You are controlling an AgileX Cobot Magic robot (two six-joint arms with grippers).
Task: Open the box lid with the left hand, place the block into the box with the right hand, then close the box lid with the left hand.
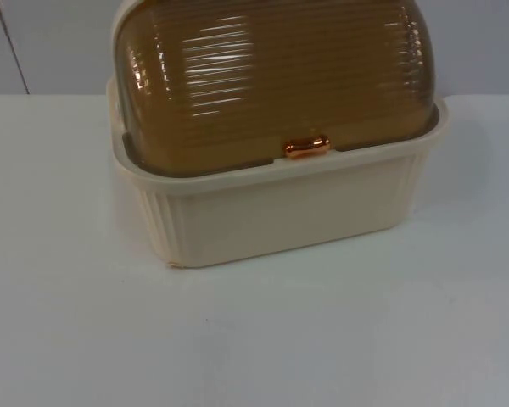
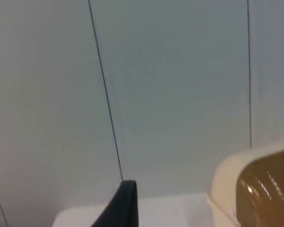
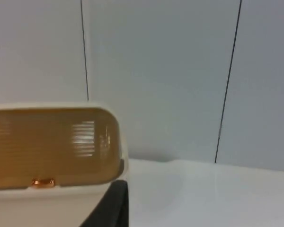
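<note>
All three steps look done, so none of the job is ahead. From the top view, the cream box (image 1: 280, 212) sits toward the back of the white worktop (image 1: 254, 339), close to the grey partition wall (image 1: 51, 42), and its amber ribbed lid (image 1: 271, 76) is down over the body, with the copper-coloured handle (image 1: 306, 147) resting right at the front rim. I can't spot the block on the bare stretch of worktop in front of the box, so where it lies I cannot tell. Over to the left wrist view: the left end effector (image 2: 120, 208) hangs off to the side of the box, apart from it, one black fingertip standing against the wall panels, with a corner of the lid and its cream frame nearby; whether its fingers are wide or narrow I cannot tell. Now the right wrist view: the right end effector (image 3: 111, 208) faces the front of the box, the closed lid and small handle plain ahead, not touching anything; spread or closed, again I cannot tell. My read: block in, lid shut again, nothing left to do.
</note>
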